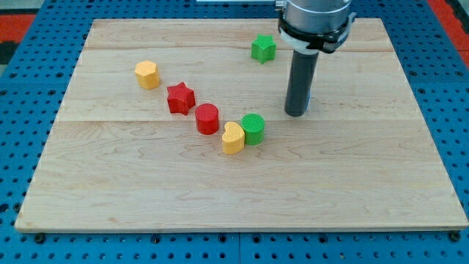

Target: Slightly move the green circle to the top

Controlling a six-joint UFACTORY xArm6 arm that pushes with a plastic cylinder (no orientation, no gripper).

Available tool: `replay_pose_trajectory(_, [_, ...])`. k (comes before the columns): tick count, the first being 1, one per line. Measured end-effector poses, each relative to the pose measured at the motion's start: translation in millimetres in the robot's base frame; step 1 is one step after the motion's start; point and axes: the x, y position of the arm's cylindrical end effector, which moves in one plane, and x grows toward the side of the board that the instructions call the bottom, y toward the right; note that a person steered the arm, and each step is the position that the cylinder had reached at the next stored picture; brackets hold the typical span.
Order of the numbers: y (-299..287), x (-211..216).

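Green circle (pixel 253 128) sits near the board's middle, touching the yellow heart (pixel 233 138) on its left. My tip (pixel 296 113), a bare rod with no claw to open or close, stands farther back to the right. Pushing from that side would likely shove the circle into the heart rather than toward the far edge.

A dark upright rod (pixel 300 81) is hanging from the arm's grey wrist (pixel 315 18), my tip (pixel 295 114) resting at worktop level.
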Motion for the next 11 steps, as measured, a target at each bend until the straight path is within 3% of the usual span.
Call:
replay_pose_trajectory(1, [4, 4])
replay_pose_trajectory(2, [-14, 70])
replay_pose_trajectory(3, [-35, 103])
replay_pose_trajectory(4, [-51, 104])
replay_pose_trajectory(6, [-48, 65])
replay_pose_trajectory(11, [-75, 74])
